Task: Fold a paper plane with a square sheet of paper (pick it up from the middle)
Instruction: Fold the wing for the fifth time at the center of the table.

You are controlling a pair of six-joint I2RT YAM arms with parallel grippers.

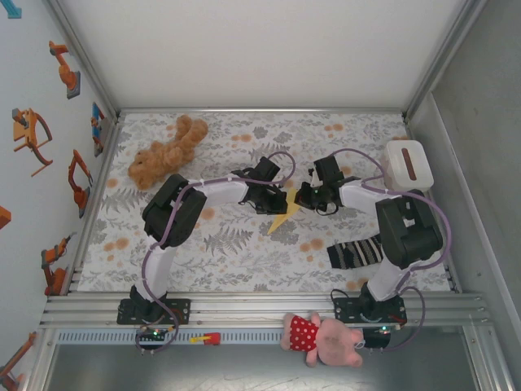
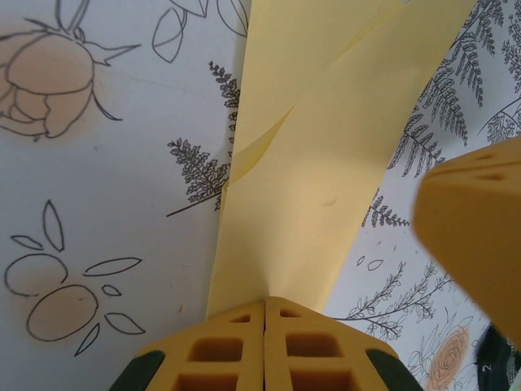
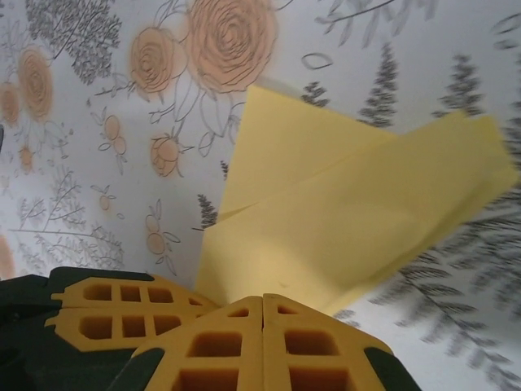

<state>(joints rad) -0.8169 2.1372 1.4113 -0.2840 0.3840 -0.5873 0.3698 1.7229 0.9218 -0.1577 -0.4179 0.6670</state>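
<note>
One end is pinched: our left gripper [image 2: 264, 305] is clamped on the folded yellow paper [image 2: 317, 171], and the right gripper is shut above it. It spreads ahead of the fingertips, between the two, with the flowered tablecloth [image 2: 122, 204] beyond.

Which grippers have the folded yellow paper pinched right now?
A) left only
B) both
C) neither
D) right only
A: the left gripper and the right gripper each show closed fingers, but the folded yellow paper comes out only from between the left gripper's.
</note>
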